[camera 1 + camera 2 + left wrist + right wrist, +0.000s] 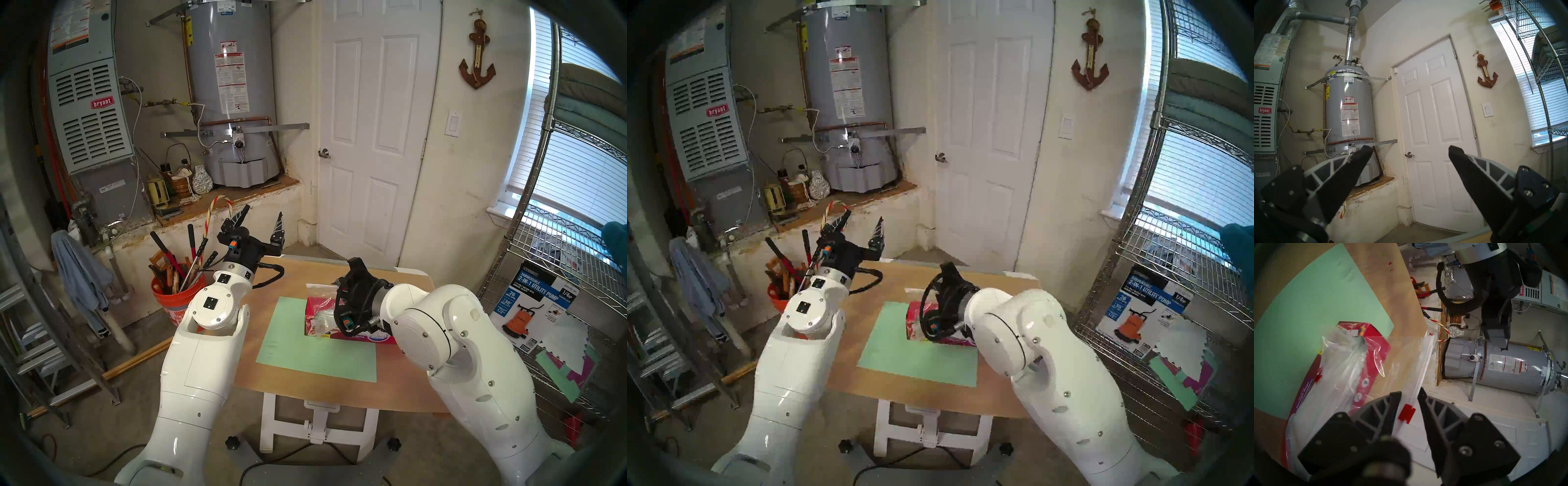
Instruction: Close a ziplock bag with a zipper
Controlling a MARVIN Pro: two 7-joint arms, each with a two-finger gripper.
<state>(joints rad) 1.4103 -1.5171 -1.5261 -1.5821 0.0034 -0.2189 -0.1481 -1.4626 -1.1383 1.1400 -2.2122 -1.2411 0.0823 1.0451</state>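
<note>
The clear ziplock bag (1349,365) (317,288) lies crumpled over a red storage-bag box (1371,329) on the table; in the head view it shows beside my right wrist. Its white zipper (1423,365) strip runs up between the fingers of my right gripper (1410,391). The red slider tab (1407,413) sits deep between them. The jaws stand narrow around the strip with a small gap still showing. My left gripper (264,210) is raised over the table's far left corner, wide open and empty, pointing at the back wall.
A green mat (305,353) covers the middle of the wooden table (400,383), with the red box (314,305) on it. An orange bucket of tools (169,298) stands left of the table. A wire shelf (543,271) stands to the right.
</note>
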